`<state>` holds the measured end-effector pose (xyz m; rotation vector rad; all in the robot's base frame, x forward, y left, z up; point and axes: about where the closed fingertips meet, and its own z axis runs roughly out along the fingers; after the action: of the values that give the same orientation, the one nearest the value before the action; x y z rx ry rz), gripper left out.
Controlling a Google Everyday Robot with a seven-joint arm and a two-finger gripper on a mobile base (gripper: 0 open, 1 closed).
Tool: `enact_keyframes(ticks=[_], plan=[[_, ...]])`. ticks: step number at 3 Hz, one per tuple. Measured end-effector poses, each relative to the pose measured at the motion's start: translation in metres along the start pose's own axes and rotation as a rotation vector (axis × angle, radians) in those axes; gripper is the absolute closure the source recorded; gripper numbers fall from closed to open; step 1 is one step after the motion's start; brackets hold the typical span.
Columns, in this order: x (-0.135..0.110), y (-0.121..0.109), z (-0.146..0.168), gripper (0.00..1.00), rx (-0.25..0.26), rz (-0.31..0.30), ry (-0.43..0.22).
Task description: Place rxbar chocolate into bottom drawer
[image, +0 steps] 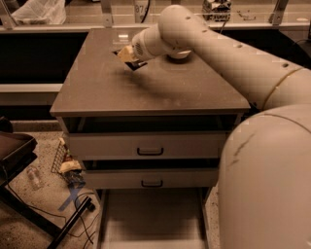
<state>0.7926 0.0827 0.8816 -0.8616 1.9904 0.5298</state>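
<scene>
Brown-topped cabinet [146, 92] sits in the middle, with a bit of glare [122, 36] at the back of its top. The gripper [130, 56] is over that back part. Speckled floor [29, 214] to its left has cables [85, 226], blue tape [72, 195] and a wire basket [59, 154]. A plastic bag [36, 10] is on the ledge behind. Warm, dim light.
</scene>
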Motion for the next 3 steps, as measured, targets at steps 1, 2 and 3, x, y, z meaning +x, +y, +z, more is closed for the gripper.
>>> enact_keyframes(ticks=[1, 2, 3], plan=[[0.015, -0.009, -0.027, 1.00, 0.025, 0.047, -0.001], [0.035, -0.005, -0.051, 1.00, 0.045, 0.108, -0.010], [0.071, 0.015, -0.099, 1.00, 0.115, 0.203, -0.051]])
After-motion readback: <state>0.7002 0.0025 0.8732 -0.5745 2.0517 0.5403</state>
